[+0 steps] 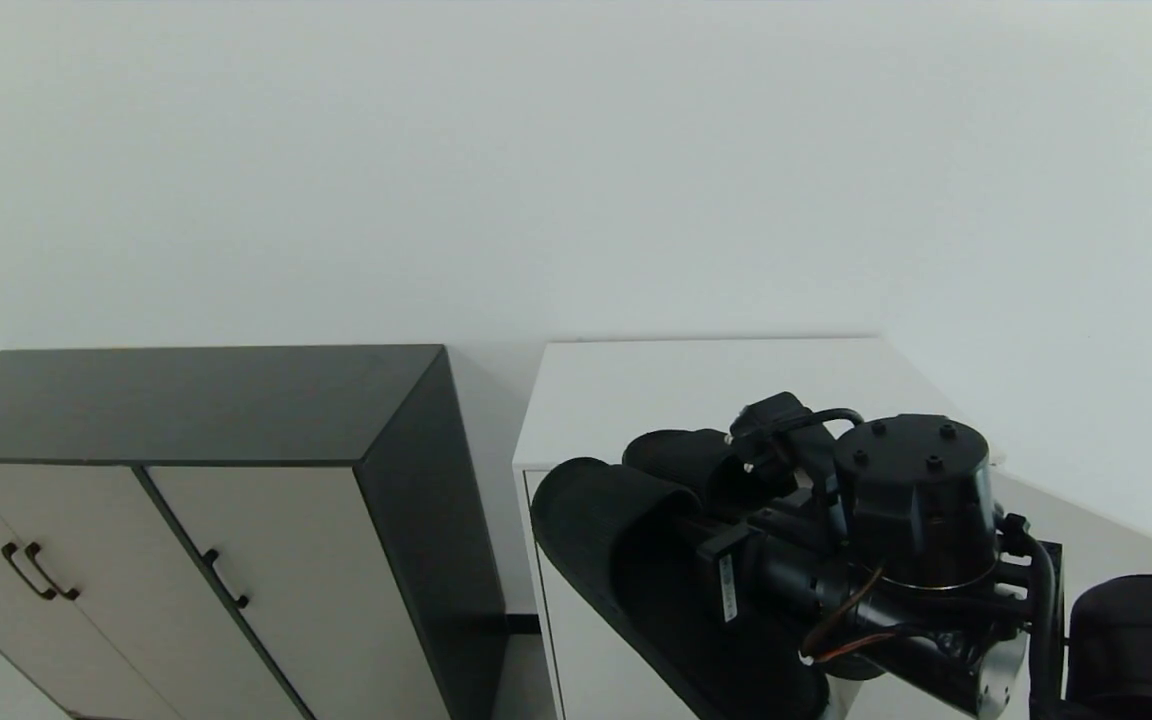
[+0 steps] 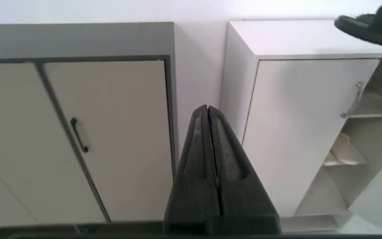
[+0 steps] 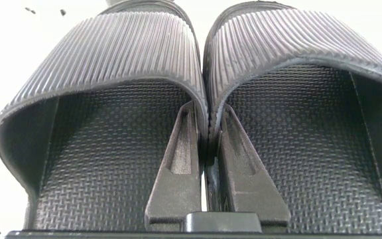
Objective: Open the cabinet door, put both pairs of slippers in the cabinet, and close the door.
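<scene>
- My right gripper point(image 3: 207, 109) pinches the pair of black slippers point(image 3: 111, 79) by their touching inner walls, in front of the white cabinet point(image 1: 636, 390).
- My left gripper point(image 2: 209, 113) has its jaws pressed together, empty.

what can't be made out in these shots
head view: front of the white cabinet is mostly hidden behind the black slippers and right arm.
left wrist view: its open shelves are cut off by the edge; the pale thing on one is too small to name.
right wrist view: the slippers' heels are cut off.
</scene>
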